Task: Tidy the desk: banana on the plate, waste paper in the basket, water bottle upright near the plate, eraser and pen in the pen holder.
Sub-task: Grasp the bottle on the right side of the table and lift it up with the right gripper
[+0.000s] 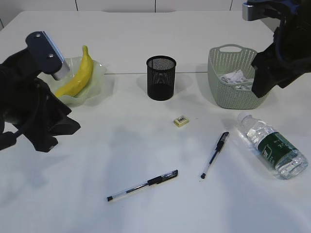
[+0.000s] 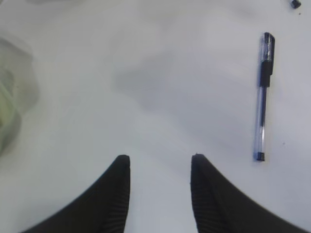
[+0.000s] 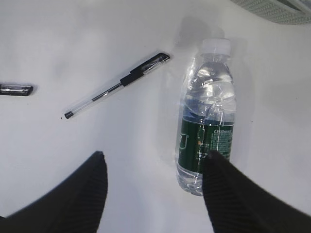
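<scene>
On a white tabletop (image 1: pixel 146 204), a banana (image 1: pixel 77 75) lies in a pale green plate (image 1: pixel 99 82) at the far left, with the left arm raised just in front of it. In the left wrist view the left gripper (image 2: pixel 160 167) hangs over bare surface, its two dark fingers apart with nothing between them; a capped pen (image 2: pixel 263 94) lies to its right, clear of it. At centre stands the black mesh pen holder (image 1: pixel 161 77), upright, and just in front of it a small yellowish eraser (image 1: pixel 181 121) lies on the tabletop. Two pens lie loose nearer the camera: one (image 1: pixel 143 185) at front centre, the other (image 1: pixel 215 155) to its right, angled toward the water bottle (image 1: pixel 272 144), which lies on its side at the right edge, cap pointing toward the green basket (image 1: pixel 218 77). Crumpled white waste paper (image 1: pixel 234 77) sits inside that basket. The right arm is raised beside the basket; from its wrist camera the right gripper (image 3: pixel 153 162) hovers above the lying water bottle (image 3: pixel 206 116), its fingers spread wide and holding nothing, one finger overlapping the bottle's base end in the view, a pen (image 3: pixel 116 86) to the left.
</scene>
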Robot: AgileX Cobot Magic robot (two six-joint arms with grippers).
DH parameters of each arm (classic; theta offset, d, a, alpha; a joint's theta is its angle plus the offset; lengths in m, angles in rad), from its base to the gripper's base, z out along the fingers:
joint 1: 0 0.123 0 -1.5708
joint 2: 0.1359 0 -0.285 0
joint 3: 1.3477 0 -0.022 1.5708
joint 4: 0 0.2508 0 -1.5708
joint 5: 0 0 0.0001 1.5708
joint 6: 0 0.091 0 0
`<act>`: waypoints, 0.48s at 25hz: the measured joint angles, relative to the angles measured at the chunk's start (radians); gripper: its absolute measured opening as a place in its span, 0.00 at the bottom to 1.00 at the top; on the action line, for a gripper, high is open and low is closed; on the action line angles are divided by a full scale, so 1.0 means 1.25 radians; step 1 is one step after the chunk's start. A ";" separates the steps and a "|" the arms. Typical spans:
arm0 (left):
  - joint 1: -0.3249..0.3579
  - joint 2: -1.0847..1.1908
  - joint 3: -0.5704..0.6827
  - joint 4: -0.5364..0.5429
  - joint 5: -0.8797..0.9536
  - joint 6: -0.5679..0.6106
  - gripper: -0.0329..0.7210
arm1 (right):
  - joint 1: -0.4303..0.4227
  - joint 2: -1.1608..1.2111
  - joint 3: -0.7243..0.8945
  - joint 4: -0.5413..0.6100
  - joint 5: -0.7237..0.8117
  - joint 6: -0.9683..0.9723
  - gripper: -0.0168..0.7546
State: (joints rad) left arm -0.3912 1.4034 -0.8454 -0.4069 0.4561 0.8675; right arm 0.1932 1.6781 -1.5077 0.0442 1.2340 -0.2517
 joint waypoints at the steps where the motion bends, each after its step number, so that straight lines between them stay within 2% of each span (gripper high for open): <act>1: -0.011 0.000 0.000 0.034 -0.014 0.000 0.44 | 0.000 0.000 0.000 0.000 0.000 0.000 0.62; 6: -0.086 0.000 0.000 0.219 -0.089 0.000 0.44 | 0.000 0.000 0.000 0.000 0.000 0.000 0.62; 12: -0.104 0.000 0.000 0.374 -0.150 0.000 0.44 | 0.000 0.000 0.000 0.000 0.000 0.000 0.62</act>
State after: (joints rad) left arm -0.5209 1.4034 -0.8454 0.0606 0.2679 0.8675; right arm 0.1932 1.6781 -1.5077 0.0442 1.2340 -0.2517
